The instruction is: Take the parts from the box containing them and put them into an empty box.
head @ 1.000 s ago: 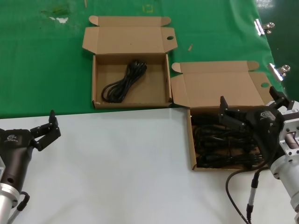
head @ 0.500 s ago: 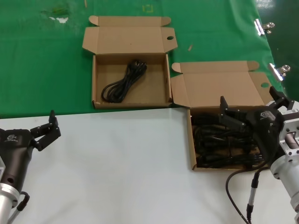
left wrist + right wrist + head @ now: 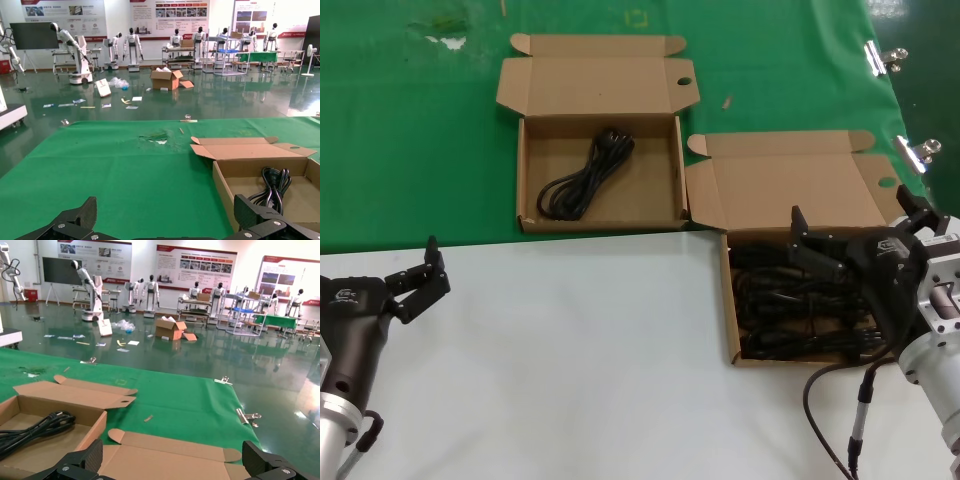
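Observation:
The box containing the parts (image 3: 728,300) lies at the right with its lid (image 3: 165,452) open; several black power cords (image 3: 790,310) fill it. My right gripper (image 3: 855,225) hovers open over that box's far half, holding nothing. Its fingertips (image 3: 87,455) flank the lid in the right wrist view. The other box (image 3: 525,175) sits farther back on the left, lid open, with one looped cord (image 3: 585,175) inside, also seen as the cord (image 3: 272,182) in the left wrist view. My left gripper (image 3: 430,272) rests open and empty over the white table at the near left.
A green cloth (image 3: 410,130) covers the far half of the table, with white surface (image 3: 570,350) nearer. Two binder clips (image 3: 882,58) pin the cloth's right edge. My own black cable (image 3: 830,410) loops beside the right arm.

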{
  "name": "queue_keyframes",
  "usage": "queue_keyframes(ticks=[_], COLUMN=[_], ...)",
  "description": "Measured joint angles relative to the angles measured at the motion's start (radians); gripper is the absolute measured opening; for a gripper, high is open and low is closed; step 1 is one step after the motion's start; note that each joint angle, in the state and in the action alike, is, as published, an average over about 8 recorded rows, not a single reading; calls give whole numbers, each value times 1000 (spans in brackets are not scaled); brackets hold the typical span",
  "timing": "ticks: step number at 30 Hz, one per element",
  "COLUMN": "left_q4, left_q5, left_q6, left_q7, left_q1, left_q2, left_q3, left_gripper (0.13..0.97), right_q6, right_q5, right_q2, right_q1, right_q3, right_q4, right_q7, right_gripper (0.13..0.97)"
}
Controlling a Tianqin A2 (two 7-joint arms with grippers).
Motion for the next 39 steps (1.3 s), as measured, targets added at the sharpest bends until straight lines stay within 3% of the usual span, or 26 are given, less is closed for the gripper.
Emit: queue_keyframes(ticks=[39], left_q4=[0], left_q5=[0], left_q6=[0], left_q7=[0], left_q1=[0], left_q2=[0], left_q3=[0], left_gripper=[966], right_q6=[0], right_q5=[0], right_q2=[0], right_q1=[0], right_q3=[0], right_q4=[0], right_q7=[0], right_gripper=[966])
